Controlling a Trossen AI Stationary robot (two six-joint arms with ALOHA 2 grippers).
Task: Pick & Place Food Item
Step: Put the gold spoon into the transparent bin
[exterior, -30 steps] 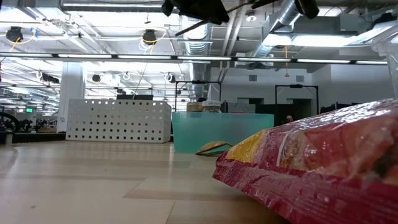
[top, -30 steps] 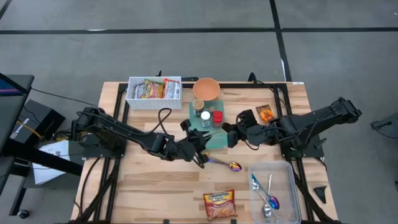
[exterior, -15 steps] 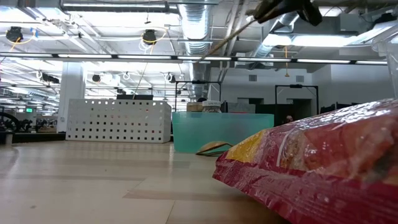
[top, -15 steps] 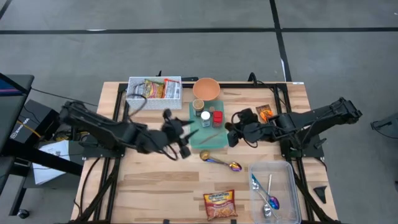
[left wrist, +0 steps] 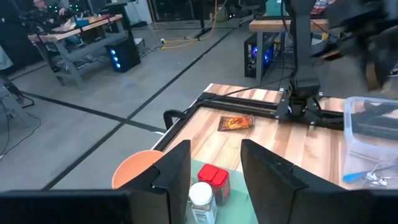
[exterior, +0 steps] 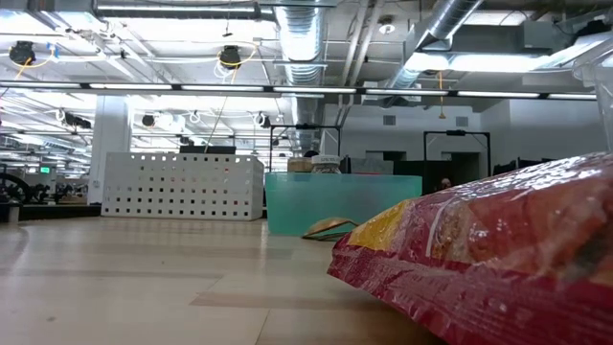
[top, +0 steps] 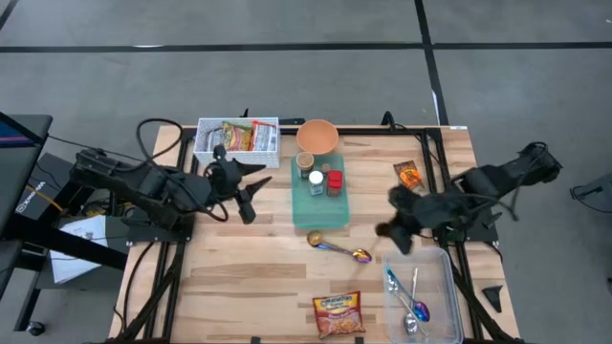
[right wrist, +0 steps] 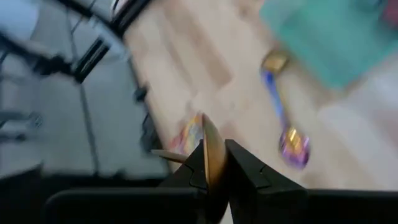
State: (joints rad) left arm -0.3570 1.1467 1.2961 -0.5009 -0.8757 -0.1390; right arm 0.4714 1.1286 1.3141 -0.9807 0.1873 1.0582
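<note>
**High view.** The left pincer [top: 249,189] hung over the desk [top: 239,277], between the white basket [top: 236,139] and the teal tray [top: 320,203]. The right pincer [top: 394,227] hung just beside the clear container [top: 442,287]. The food packet [top: 338,314] lay flat at the desk's near edge, well apart from both pincers. A spoon [top: 340,249] lay between the tray and the packet.

**Low view.** The food packet [exterior: 498,259] filled the right foreground, flat on the desk. The teal tray [exterior: 340,201] stood behind it.

**Left wrist view.** The left pincer [left wrist: 214,177] had its fingers [left wrist: 175,171] spread apart, with nothing between them. Beyond them were the orange bowl [left wrist: 134,177] and a red-capped jar [left wrist: 213,180].

**Right wrist view.** The right pincer [right wrist: 211,167] was closed tight on a thin golden sliver [right wrist: 209,140]. What the sliver was could not be told. The spoon [right wrist: 283,118] lay on the desk below.
</note>
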